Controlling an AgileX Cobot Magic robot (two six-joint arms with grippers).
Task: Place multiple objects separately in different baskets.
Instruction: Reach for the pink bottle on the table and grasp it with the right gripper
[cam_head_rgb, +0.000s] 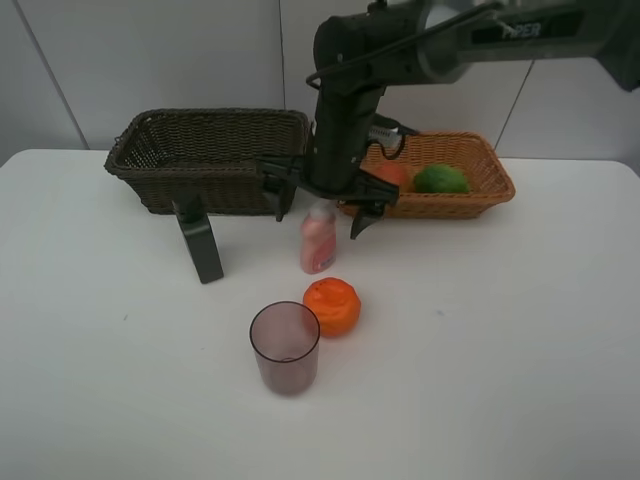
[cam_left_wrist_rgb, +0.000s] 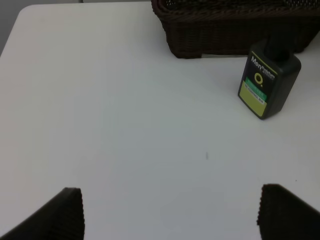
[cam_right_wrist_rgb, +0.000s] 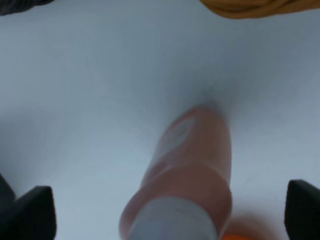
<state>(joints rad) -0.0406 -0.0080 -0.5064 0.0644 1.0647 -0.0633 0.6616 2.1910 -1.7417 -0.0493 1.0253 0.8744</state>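
— Which step?
— Picking: my right gripper (cam_head_rgb: 320, 212), jaws wide apart, hovers over the pink white-capped plastic bottle (cam_head_rgb: 317, 243) standing on the white table (cam_head_rgb: 500, 350), near the orange citrus fruit (cam_head_rgb: 332, 305)
— Next?
— I'd descend, then close on it

Bright, even light on my white table; one of my wrist views is badly out of focus

From the high camera the table (cam_head_rgb: 500, 380) is sharp and evenly lit, with short, soft shadows beneath the mauve cup (cam_head_rgb: 285, 347), the orange citrus (cam_head_rgb: 332, 305) and my right arm (cam_head_rgb: 345, 120), so the light falls from above. My left wrist view is crisp: the label on the dark green bottle (cam_left_wrist_rgb: 268, 82) is readable. My right wrist view is blurred. The pink bottle (cam_right_wrist_rgb: 192, 170) looms soft and smeared, and my fingertips (cam_right_wrist_rgb: 30, 212) are dark, fuzzy blocks at the corners
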